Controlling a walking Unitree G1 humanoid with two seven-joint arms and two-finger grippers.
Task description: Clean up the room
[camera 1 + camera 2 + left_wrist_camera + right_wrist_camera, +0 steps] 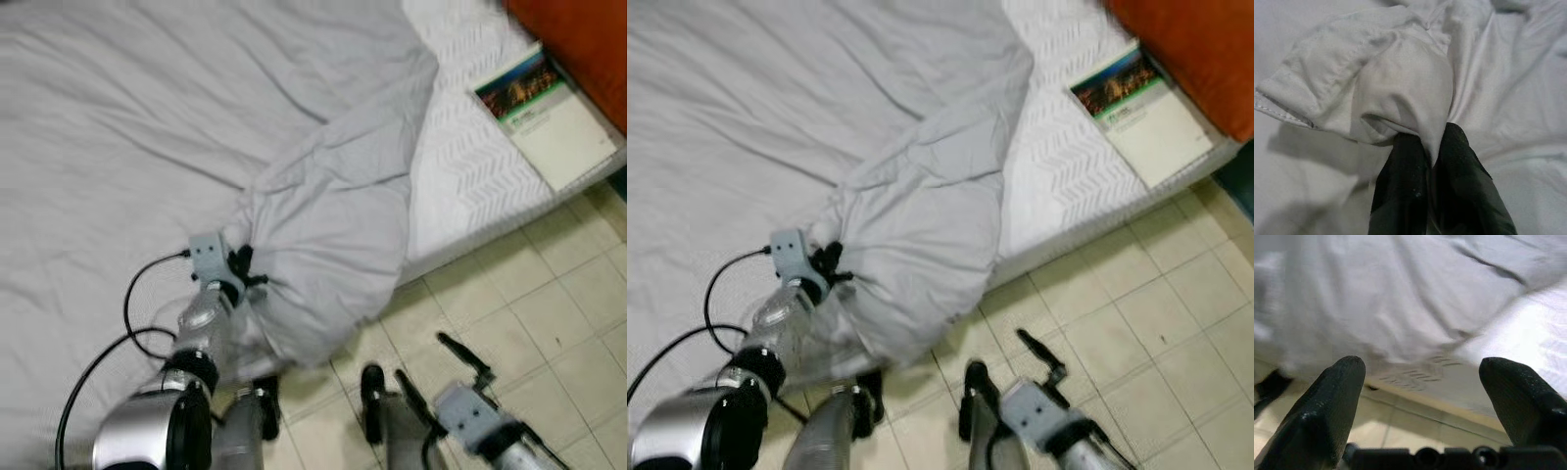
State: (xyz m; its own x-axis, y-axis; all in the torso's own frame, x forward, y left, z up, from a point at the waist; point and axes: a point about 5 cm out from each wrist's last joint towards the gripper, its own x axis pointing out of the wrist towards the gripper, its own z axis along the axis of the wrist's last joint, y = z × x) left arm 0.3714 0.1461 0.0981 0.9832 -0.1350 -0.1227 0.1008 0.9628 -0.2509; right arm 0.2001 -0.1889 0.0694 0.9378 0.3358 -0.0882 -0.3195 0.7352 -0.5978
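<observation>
A pale grey duvet [176,117] covers the bed, and one bunched corner [333,245] hangs over the bed's near edge toward the floor. My left gripper [250,272] is shut on a fold of that corner [1400,93]; the cloth is pinched between its black fingers [1400,196]. My right gripper [431,367] hovers high over the tiled floor, open, with nothing between its fingers [1332,406]. It faces the hanging duvet [1400,298] and the mattress side.
A white mattress [470,157] with a zigzag pattern lies bare at the right. A book [544,108] rests on its far right corner beside an orange pillow [578,39]. Beige floor tiles [549,304] spread to the right. My feet [372,392] stand at the bed's edge.
</observation>
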